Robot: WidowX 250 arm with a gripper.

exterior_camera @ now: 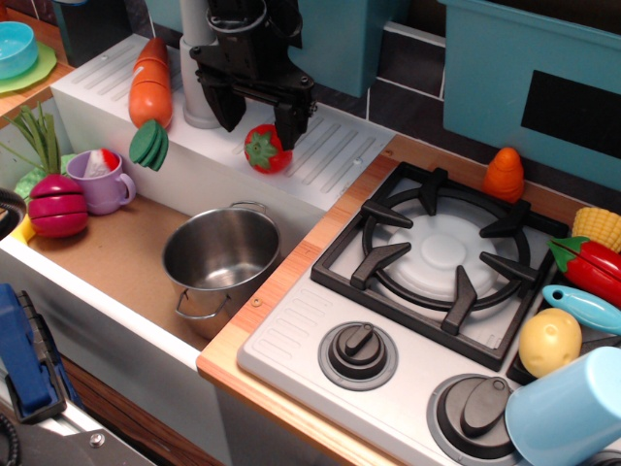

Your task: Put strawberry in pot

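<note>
The strawberry [266,149], glossy red with a green cap, lies on the white ribbed drainboard [330,155] behind the sink. The black gripper [260,118] hangs open just above and behind it, one finger to the left and one [287,124] at the strawberry's right edge; whether that finger touches it I cannot tell. The shiny steel pot [221,260] with loop handles stands empty in the sink, in front of and below the strawberry.
A toy carrot [149,92] leans on the drainboard's left. A lilac mug [102,181] and a magenta sliced vegetable [56,206] sit in the sink's left end. The stove burner [441,254], an orange toy [505,174], and other toy foods lie right.
</note>
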